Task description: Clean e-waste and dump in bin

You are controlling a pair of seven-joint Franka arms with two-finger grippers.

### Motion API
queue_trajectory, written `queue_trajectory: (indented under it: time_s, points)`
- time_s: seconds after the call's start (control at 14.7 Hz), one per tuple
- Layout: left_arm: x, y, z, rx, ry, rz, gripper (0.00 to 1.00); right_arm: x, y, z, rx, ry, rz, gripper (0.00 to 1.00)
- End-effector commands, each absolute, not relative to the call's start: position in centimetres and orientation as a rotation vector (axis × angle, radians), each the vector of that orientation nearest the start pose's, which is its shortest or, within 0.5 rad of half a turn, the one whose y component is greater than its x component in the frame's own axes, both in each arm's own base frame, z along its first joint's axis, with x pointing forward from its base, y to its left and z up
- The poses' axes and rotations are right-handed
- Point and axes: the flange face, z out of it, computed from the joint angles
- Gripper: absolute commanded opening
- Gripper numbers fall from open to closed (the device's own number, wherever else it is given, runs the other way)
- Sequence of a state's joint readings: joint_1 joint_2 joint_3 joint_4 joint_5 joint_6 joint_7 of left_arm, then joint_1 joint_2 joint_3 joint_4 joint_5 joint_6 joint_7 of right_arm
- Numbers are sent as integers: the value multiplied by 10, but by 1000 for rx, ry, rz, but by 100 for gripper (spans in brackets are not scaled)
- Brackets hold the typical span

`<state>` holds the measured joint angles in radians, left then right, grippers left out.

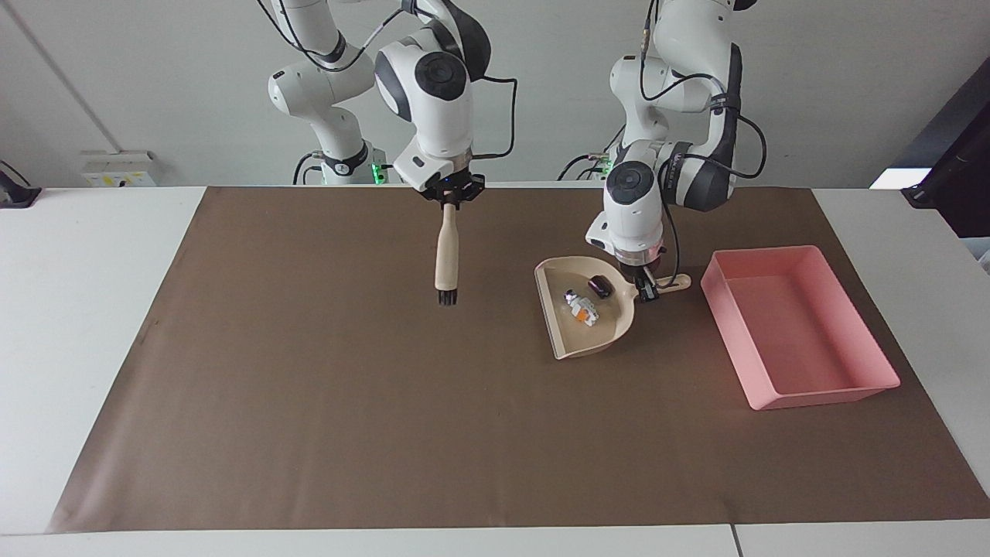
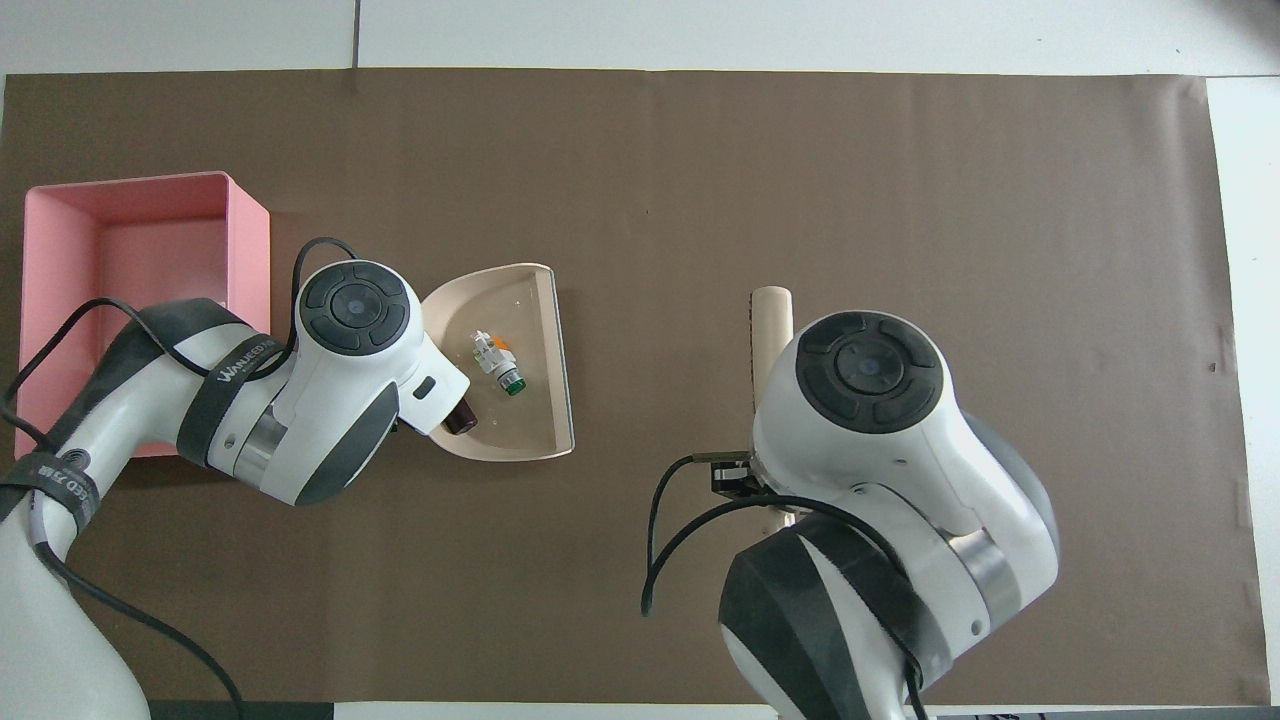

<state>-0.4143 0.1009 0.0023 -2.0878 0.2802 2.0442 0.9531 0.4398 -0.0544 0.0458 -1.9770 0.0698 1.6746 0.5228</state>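
Now the dustpan (image 1: 585, 325), with both e-waste bits (image 1: 585, 304) in it, is gripped tight by the left gripper (image 1: 644, 290) beside the bin (image 1: 820, 394). If tipped early, bits could be spilled onto the mat (image 1: 309, 402). The brush (image 1: 446, 259) is clamped by the right gripper (image 1: 449, 198).

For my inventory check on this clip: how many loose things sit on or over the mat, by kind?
E-waste bits: 2, white-grey bit and black bit, both in the dustpan
Dustpan: 1
Brush: 1
Pink bin: 1
Total: 5
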Motion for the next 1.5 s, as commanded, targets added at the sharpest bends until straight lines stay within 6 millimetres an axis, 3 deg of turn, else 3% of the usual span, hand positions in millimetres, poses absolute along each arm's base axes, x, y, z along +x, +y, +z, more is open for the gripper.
queue_trajectory:
  time_s: [0.0,0.2,0.41,0.68,1.02,1.43]
  points:
    - [508,-179,390,-2174,2050,214,0,469,183,468,-3208,65,414,0]
    - [522,-155,412,-2205,2065,159,0,488,106,456,-3221,68,379,0]
    - [548,-111,449,-2209,2150,153,0,497,16,431,-3179,59,360,0]
    - [567,-47,478,-2191,2204,123,0,492,-56,395,-3154,-46,458,0]
    - [599,23,503,-2204,2228,156,0,501,-82,351,-3117,-57,506,0]
    - [604,113,501,-2119,2203,224,0,500,-79,343,-3110,-65,529,3]
